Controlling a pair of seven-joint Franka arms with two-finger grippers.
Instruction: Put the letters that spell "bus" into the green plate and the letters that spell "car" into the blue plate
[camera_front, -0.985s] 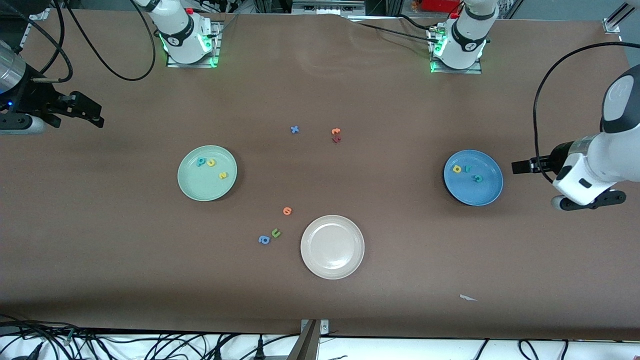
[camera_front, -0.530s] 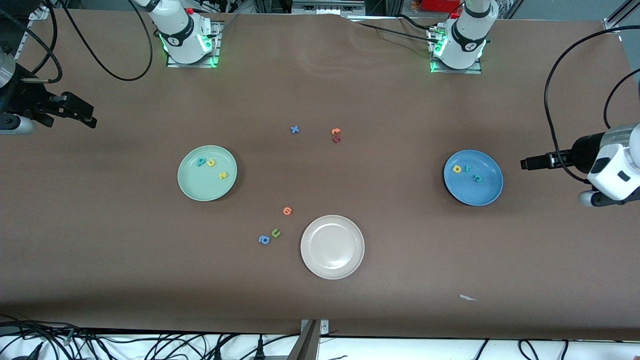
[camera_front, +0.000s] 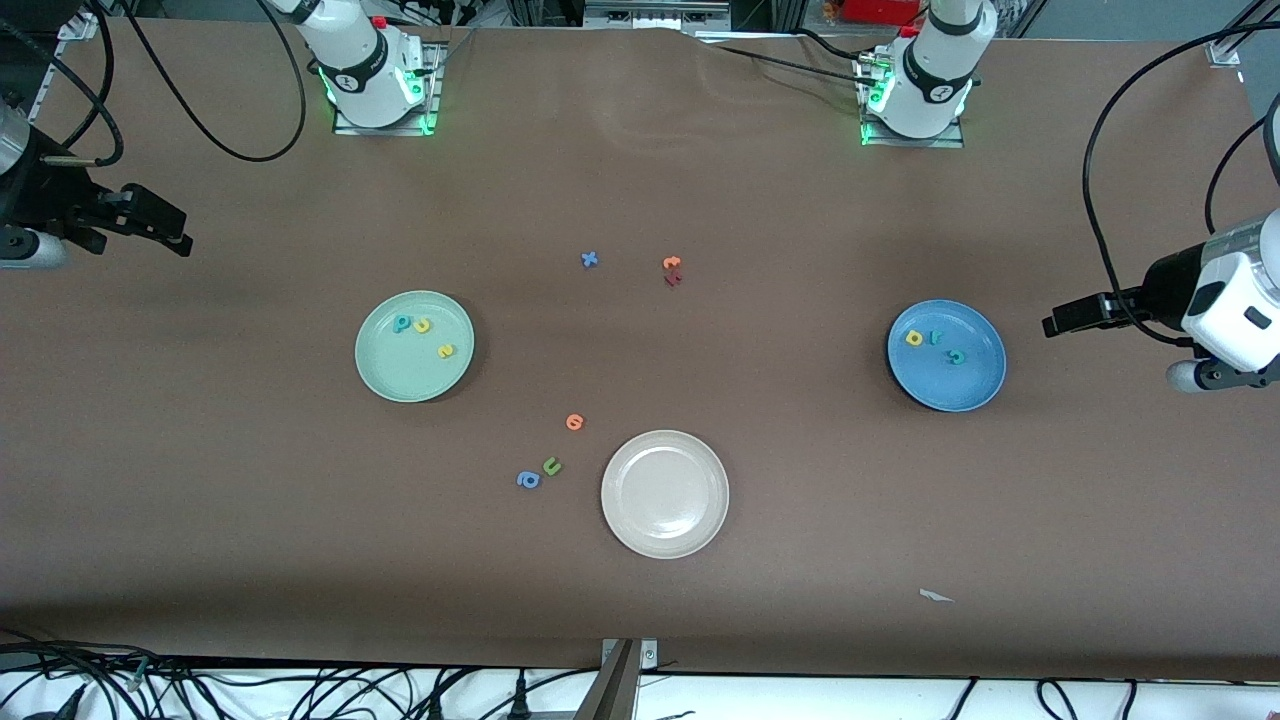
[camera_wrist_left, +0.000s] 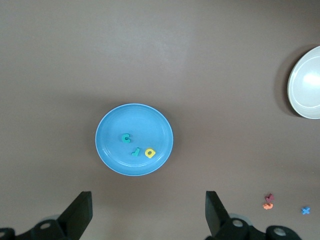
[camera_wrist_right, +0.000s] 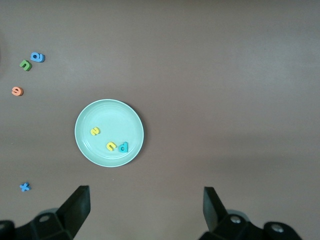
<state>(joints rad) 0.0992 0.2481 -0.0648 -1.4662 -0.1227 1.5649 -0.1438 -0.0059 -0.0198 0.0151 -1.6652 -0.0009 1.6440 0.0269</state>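
The green plate (camera_front: 400, 372) holds a teal p shape (camera_front: 403, 323), a yellow u (camera_front: 422, 325) and a yellow s (camera_front: 445, 350). The blue plate (camera_front: 950, 388) holds a yellow a (camera_front: 913, 338), a teal r (camera_front: 936, 337) and a teal c (camera_front: 957, 355). My left gripper (camera_front: 1052, 326) hangs open and empty over bare table beside the blue plate (camera_wrist_left: 145, 117), at the left arm's end. My right gripper (camera_front: 178, 232) is open and empty over bare table at the right arm's end, apart from the green plate (camera_wrist_right: 102, 112).
A cream-white plate (camera_front: 665, 530) lies nearer the front camera, mid-table. Loose beside it are an orange letter (camera_front: 574, 422), a green u (camera_front: 552, 466) and a blue a (camera_front: 528, 480). Farther back lie a blue x (camera_front: 590, 259) and orange and dark red letters (camera_front: 672, 270).
The left arm has drawn back toward its end of the table, away from the blue plate. The right arm pulled back a little, then held still. No letter moved.
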